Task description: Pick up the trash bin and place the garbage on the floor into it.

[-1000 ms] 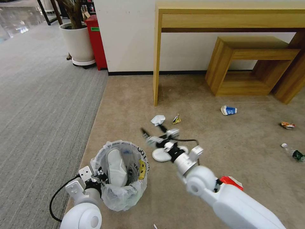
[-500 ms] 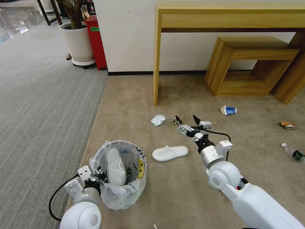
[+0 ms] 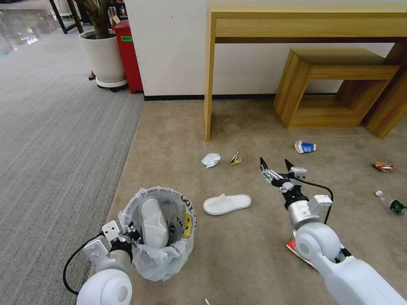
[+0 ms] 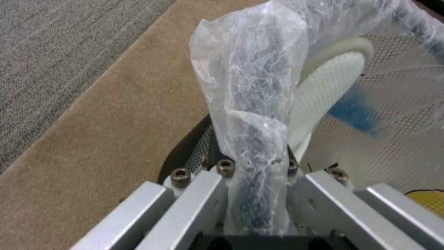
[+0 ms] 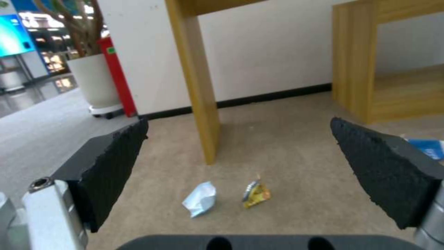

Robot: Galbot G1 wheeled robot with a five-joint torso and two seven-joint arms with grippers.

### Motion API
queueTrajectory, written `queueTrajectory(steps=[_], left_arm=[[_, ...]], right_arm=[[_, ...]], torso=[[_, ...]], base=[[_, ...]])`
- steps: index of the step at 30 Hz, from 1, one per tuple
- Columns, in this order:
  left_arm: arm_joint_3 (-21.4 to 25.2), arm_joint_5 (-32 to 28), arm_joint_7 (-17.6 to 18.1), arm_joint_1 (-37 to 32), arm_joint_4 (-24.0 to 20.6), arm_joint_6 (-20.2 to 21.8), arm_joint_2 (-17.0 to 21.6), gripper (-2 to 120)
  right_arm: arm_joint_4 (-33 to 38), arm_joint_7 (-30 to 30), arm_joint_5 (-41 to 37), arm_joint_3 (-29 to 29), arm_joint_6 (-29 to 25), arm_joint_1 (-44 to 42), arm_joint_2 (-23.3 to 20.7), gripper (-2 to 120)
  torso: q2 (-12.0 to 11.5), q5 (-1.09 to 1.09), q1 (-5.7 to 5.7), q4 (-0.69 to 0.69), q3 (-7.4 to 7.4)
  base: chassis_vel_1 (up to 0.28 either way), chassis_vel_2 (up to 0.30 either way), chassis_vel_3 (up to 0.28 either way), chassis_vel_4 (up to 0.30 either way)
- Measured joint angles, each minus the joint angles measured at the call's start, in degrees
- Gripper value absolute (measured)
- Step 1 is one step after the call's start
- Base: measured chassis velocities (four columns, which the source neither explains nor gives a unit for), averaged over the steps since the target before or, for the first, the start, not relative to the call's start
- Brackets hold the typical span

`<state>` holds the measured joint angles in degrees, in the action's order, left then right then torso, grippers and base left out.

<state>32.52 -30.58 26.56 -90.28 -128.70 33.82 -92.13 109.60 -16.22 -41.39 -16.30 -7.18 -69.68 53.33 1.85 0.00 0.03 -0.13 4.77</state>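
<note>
My left gripper (image 3: 129, 234) clamps the trash bin (image 3: 163, 237) rim; right gripper (image 3: 276, 166) hangs spread apart past the white slipper (image 3: 226, 203), bare floor (image 3: 254, 127) around; bag lettering unreadable

A beige-brown carpet (image 3: 178, 127) covers the floor, meeting a grey striped carpet (image 3: 55, 140) on the robot's left. Litter lies scattered on the beige carpet. Ahead of the right gripper's (image 3: 276, 165) spread jaws and to their left lie a crumpled white tissue (image 3: 210, 159) and a small yellow wrapper (image 3: 235, 159), close together but apart. A white slipper (image 3: 227, 203) lies flat, behind and left of those jaws. A blue-white paper cup (image 3: 305, 146) lies on its side ahead and to their right. Farther right are a crushed can (image 3: 383, 167) and a small bottle (image 3: 391, 203). A red packet (image 3: 296, 250) lies beneath the right arm.
</note>
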Motion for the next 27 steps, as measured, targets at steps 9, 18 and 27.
queueTrajectory(steps=[9,18,27], left_arm=[[0.1,0.0,-0.1,0.0,0.1,-0.2,0.2,1],[0.2,0.0,-0.1,-0.4,0.0,-0.6,0.4,1],[0.2,0.0,-0.1,-0.4,0.0,-0.9,0.3,1]], right_arm=[[0.0,0.8,1.2,-1.7,-0.2,-2.0,0.8,99],[0.0,1.1,2.3,-1.4,-0.2,-2.6,1.4,97],[-0.2,1.3,2.4,-1.3,-0.2,-2.7,1.7,96]], torso=[[0.0,0.00,0.00,0.00,0.00],[0.0,0.00,0.00,0.00,0.00],[0.0,0.00,0.00,0.00,0.00]], base=[[0.000,0.000,0.000,0.000],[0.000,0.000,0.000,0.000],[0.000,0.000,0.000,0.000]])
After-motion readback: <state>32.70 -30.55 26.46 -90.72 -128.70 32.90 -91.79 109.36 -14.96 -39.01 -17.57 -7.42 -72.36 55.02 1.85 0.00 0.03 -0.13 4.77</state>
